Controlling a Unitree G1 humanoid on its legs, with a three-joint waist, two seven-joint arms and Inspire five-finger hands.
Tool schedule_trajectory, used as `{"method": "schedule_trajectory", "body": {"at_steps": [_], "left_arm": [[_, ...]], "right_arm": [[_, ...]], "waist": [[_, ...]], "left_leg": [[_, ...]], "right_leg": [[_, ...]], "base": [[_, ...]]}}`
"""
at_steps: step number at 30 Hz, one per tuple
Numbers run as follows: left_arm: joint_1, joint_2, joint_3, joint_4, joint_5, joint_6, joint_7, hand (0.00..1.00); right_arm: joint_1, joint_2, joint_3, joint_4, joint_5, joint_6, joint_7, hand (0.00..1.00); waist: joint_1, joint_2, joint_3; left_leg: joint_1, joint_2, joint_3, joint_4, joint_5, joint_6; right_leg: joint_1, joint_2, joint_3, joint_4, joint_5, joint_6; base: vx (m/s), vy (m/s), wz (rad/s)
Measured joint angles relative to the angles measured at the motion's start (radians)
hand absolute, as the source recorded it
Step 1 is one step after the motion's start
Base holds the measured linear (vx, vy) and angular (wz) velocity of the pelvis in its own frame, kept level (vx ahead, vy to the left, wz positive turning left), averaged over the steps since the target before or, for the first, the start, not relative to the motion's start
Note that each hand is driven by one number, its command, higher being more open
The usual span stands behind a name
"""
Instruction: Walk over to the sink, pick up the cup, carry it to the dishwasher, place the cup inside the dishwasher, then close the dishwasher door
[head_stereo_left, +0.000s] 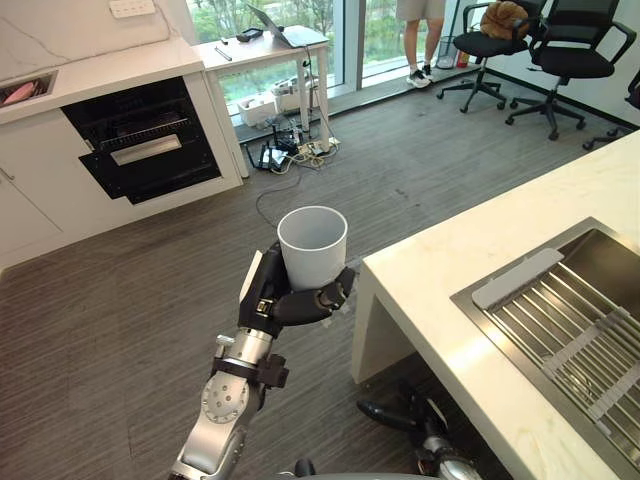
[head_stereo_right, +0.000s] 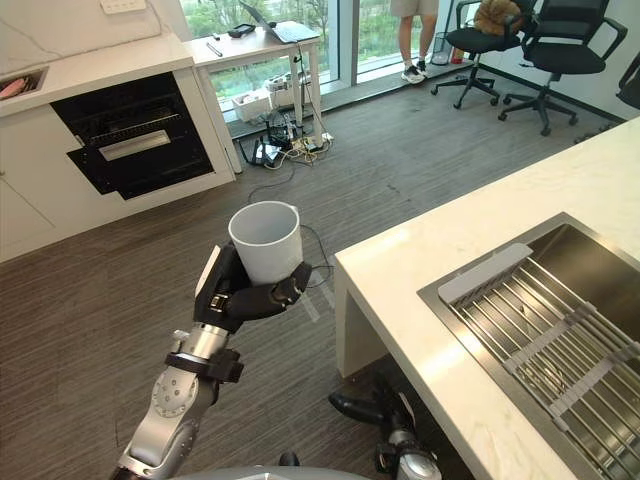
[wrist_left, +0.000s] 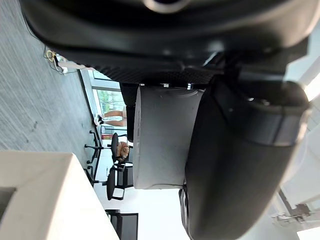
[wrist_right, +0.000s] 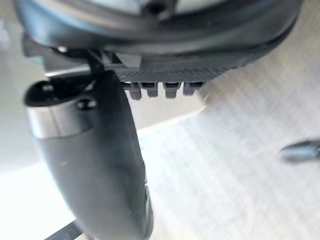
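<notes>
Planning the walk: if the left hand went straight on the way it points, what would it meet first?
Probably nothing near: the left hand, curled round the cup, points over bare floor toward the window, right of the desk. The dishwasher lies left of that line. Depth unclear.

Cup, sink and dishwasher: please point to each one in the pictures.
cup (head_stereo_left: 313, 245): left eye view, its white side wall.
sink (head_stereo_left: 612, 252): left eye view, its dark inner wall.
dishwasher (head_stereo_left: 190, 160): left eye view, its dark front.
</notes>
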Motion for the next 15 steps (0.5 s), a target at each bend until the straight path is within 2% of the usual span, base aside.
{"method": "schedule_trajectory", "body": {"at_steps": [3, 6, 9, 10, 11, 13, 14, 15], "left_arm": [[0.015, -0.009, 0.023, 0.008, -0.019, 0.001, 0.0, 0.0], [0.016, -0.046, 0.022, -0.005, -0.022, 0.003, 0.001, 0.0], [0.015, -0.056, 0.021, -0.031, -0.022, 0.003, 0.006, 0.0], [0.015, -0.054, 0.027, -0.047, -0.022, 0.003, 0.008, 0.0], [0.015, -0.056, 0.035, -0.053, -0.022, 0.003, 0.009, 0.0], [0.017, -0.059, 0.042, -0.053, -0.023, 0.002, 0.017, 0.0], [0.018, -0.058, 0.054, -0.051, -0.023, 0.002, 0.026, 0.0], [0.018, -0.061, 0.064, -0.048, -0.023, 0.002, 0.031, 0.0]], "right_arm": [[0.026, -0.04, -0.022, 0.031, 0.001, -0.046, 0.026, 1.0], [0.026, -0.067, -0.022, 0.036, 0.003, -0.075, 0.044, 1.0], [0.026, -0.057, -0.016, 0.028, 0.011, -0.102, 0.066, 1.0], [0.026, -0.052, -0.005, 0.019, 0.012, -0.105, 0.074, 1.0], [0.025, -0.049, 0.013, 0.009, 0.012, -0.107, 0.08, 1.0], [0.025, -0.043, 0.025, -0.003, 0.012, -0.108, 0.087, 1.0], [0.024, -0.031, 0.028, -0.004, 0.012, -0.11, 0.099, 1.0], [0.024, -0.024, 0.038, -0.011, 0.012, -0.117, 0.106, 1.0]], "waist": [[0.003, -0.005, 0.004], [0.0, -0.005, 0.012], [-0.003, -0.013, 0.033], [-0.003, -0.027, 0.046], [0.0, -0.036, 0.052], [0.006, -0.032, 0.056], [0.004, -0.021, 0.063], [-0.001, -0.021, 0.064]], "left_leg": [[0.007, 0.0, -0.011, -0.02, 0.013, -0.006], [0.001, -0.003, -0.037, -0.018, 0.01, -0.006], [-0.005, -0.022, -0.105, 0.018, -0.009, 0.018], [-0.006, -0.04, -0.138, 0.033, -0.014, 0.024], [-0.008, -0.06, -0.174, 0.042, -0.016, 0.028], [-0.01, -0.07, -0.213, 0.046, -0.016, 0.033], [-0.014, -0.068, -0.251, 0.05, -0.014, 0.036], [-0.021, -0.063, -0.285, 0.057, -0.014, 0.036]], "right_leg": [[-0.001, 0.005, 0.011, 0.021, -0.005, -0.008], [-0.022, -0.016, 0.015, 0.106, -0.016, -0.025], [-0.066, -0.079, 0.04, 0.314, -0.017, -0.027], [-0.08, -0.112, 0.066, 0.397, -0.015, -0.031], [-0.098, -0.129, 0.101, 0.456, -0.002, -0.05], [-0.128, -0.128, 0.163, 0.524, 0.031, -0.094], [-0.146, -0.094, 0.223, 0.528, -0.047, -0.064], [-0.151, -0.053, 0.26, 0.495, -0.108, -0.054]], "base": [[-0.01, -0.052, 0.11], [-0.02, -0.001, 0.27], [-0.02, 0.048, 0.73], [0.02, 0.035, 0.94], [0.04, 0.033, 0.96], [0.05, 0.031, 0.78], [0.04, 0.012, 0.87], [0.03, -0.015, 0.97]]}}
